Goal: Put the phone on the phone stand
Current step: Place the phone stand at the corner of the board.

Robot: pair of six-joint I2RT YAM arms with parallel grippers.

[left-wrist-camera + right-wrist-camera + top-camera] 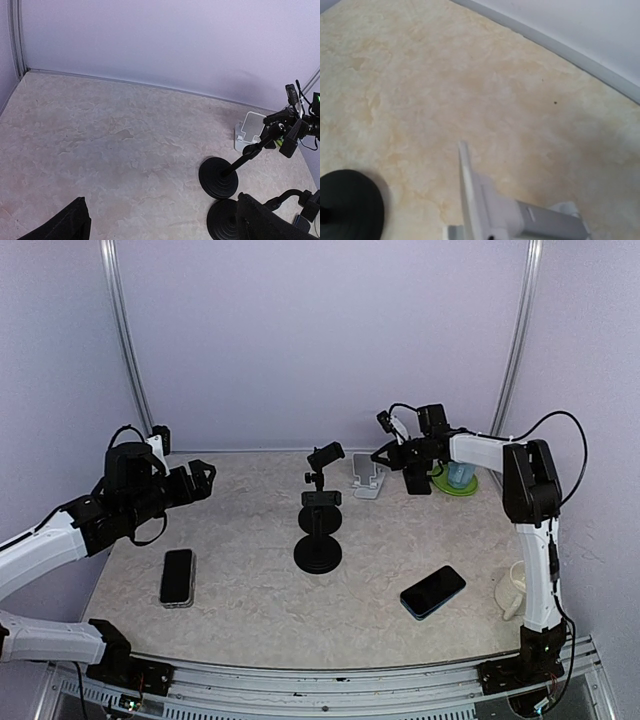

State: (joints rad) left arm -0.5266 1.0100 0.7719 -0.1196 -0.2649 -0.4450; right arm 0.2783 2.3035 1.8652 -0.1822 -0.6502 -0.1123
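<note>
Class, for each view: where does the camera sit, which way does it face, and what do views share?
Top external: above and behind; looks down on table; left gripper, right gripper show.
Left wrist: low, left; looks rightward across table; own open fingers show.
Right wrist: far right; looks down; own gripper unseen.
Shared: white stand, all three.

Table: beige marbled top, matte, faint veining all over. Back wall plain pale lavender; I see grey seam strip where it meets top. Left wall and right wall same colour. Left post and right post, straight metal, rise at rear corners. Slotted aluminium rail runs along near edge. Light even and diffuse from my feeds, shadows soft.
</note>
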